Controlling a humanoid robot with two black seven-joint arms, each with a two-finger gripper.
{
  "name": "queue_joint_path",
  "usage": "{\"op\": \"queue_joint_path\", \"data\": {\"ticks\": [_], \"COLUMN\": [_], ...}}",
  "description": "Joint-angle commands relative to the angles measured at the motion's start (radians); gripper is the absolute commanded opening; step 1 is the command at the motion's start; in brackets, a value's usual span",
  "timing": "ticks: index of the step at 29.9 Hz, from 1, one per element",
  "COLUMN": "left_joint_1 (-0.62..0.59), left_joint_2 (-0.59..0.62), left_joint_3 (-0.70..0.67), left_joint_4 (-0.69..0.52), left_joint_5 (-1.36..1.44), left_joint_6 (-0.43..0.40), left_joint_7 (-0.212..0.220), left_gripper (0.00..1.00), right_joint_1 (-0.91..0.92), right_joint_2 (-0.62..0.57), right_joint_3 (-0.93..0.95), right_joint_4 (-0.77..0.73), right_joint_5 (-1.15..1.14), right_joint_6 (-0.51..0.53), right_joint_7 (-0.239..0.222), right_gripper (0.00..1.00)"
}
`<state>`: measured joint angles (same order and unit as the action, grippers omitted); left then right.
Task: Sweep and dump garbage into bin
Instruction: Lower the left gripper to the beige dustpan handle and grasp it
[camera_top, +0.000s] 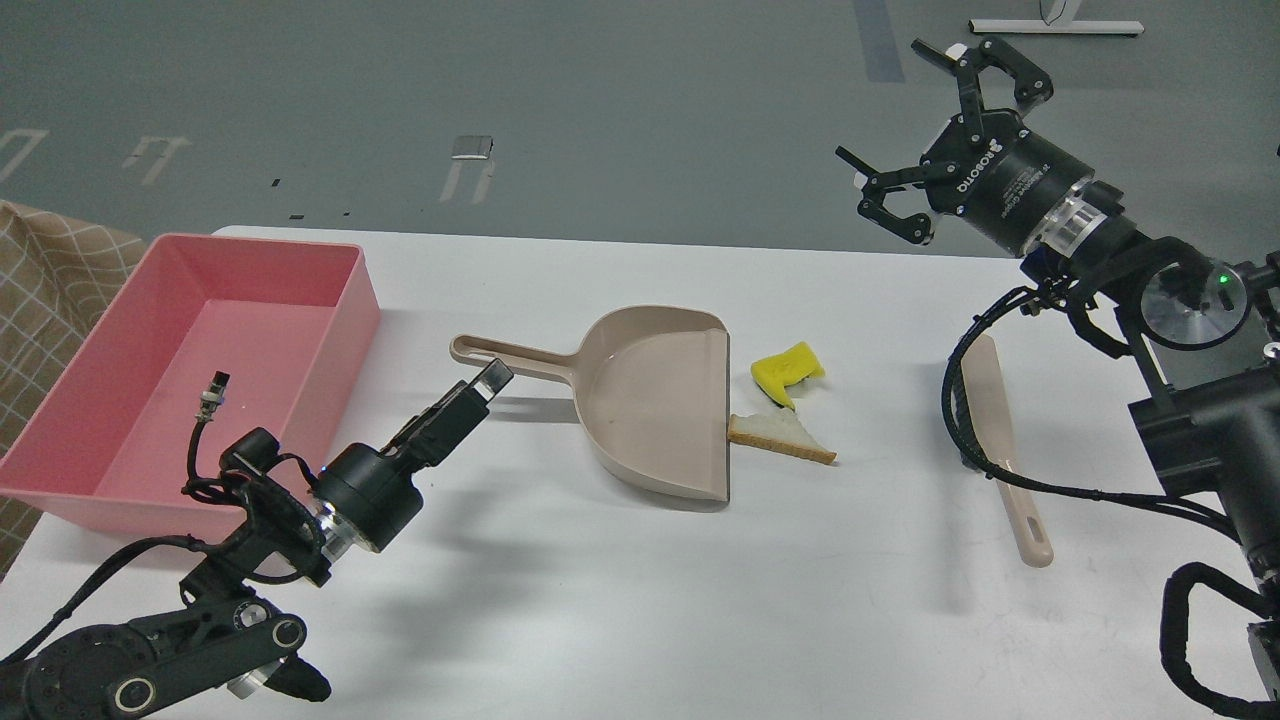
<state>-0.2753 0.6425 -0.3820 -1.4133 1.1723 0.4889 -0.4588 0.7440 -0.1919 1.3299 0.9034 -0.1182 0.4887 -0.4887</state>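
Note:
The garbage lies mid-table: a bent yellow sponge piece (787, 369) and a triangular bread slice (785, 438), both at the open right edge of a beige dustpan (655, 400). The bread's corner touches that edge. The pink bin (352, 300) stands at the left and looks empty. My left gripper (487, 380) is low over the table, pointing at the near side of the dustpan's handle (510, 355); its fingers are seen edge-on and cannot be told apart. My right gripper (895, 112) is open and empty, held high beyond the table's far right edge.
A beige long-handled flat brush-like tool (1005, 450) lies at the right, partly under my right arm's cables. The white table (640, 600) ends just behind the bin and dustpan. A checked cloth (50, 280) lies left of the bin.

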Motion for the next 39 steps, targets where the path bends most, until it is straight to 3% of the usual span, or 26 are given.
{"op": "queue_joint_path", "data": {"ticks": [1, 34, 39], "left_joint_1": [-0.001, -0.168, -0.18], "left_joint_2": [-0.059, -0.329, -0.356], "left_joint_3": [-0.001, -0.003, -0.003], "left_joint_4": [0.085, 0.52, 0.568], "left_joint_5": [-0.002, -0.028, -0.029], "left_joint_6": [0.0, 0.0, 0.0], "left_joint_7": [-0.004, -0.004, -0.006], "left_gripper": [0.98, 0.97, 0.88], "right_joint_1": [0.0, -0.009, -0.009], "right_joint_2": [-0.001, -0.001, -0.003], "right_joint_3": [0.0, 0.003, 0.003], "right_joint_4": [0.0, 0.003, 0.003], "right_joint_5": [0.0, 0.0, 0.0], "right_joint_6": [0.0, 0.0, 0.0], "right_joint_7": [0.0, 0.0, 0.0], "right_gripper": [0.99, 0.99, 0.99]}}
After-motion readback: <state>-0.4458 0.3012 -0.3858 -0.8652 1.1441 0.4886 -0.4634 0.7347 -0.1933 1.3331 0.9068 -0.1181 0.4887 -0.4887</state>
